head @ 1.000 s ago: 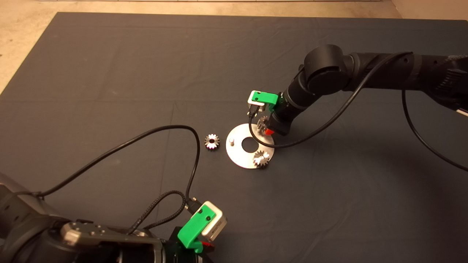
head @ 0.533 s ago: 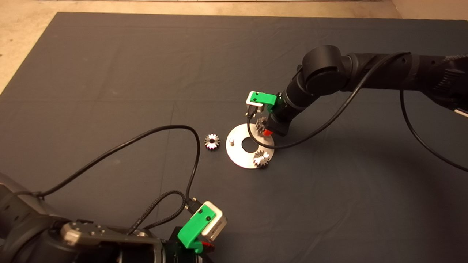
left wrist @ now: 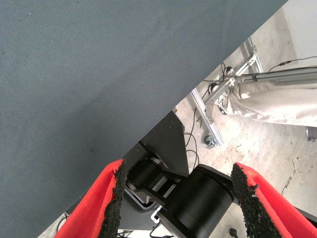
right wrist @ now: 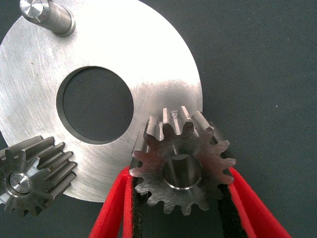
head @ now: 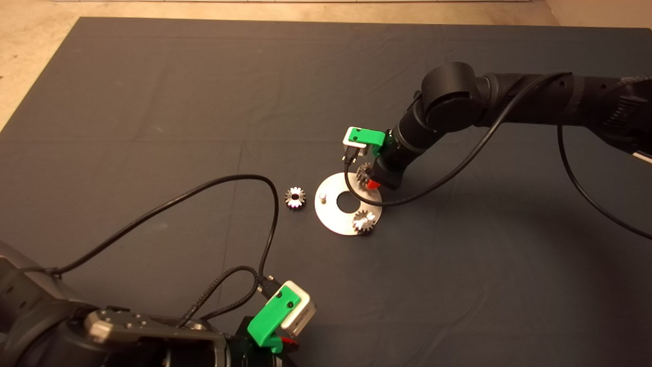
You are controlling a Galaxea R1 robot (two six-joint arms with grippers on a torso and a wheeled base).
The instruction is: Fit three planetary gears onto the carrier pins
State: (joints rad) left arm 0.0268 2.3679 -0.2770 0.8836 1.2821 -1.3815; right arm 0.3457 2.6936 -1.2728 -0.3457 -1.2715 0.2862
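Gear [right wrist: 182,166] — between right pincer [right wrist: 181,208] pads

You are looking past the left gripper [left wrist: 181,203], whose two red fingers [left wrist: 96,206] with rough black pads stand wide apart with nothing between them. Most of what lies beyond them is the dark grey mat [left wrist: 99,74], ending at a straight diagonal edge. Past that edge you see pale concrete floor [left wrist: 267,148], a silver aluminium frame [left wrist: 210,126] with cables, a beige cloth cover [left wrist: 277,101], and between the fingers the robot's own black body [left wrist: 195,198].
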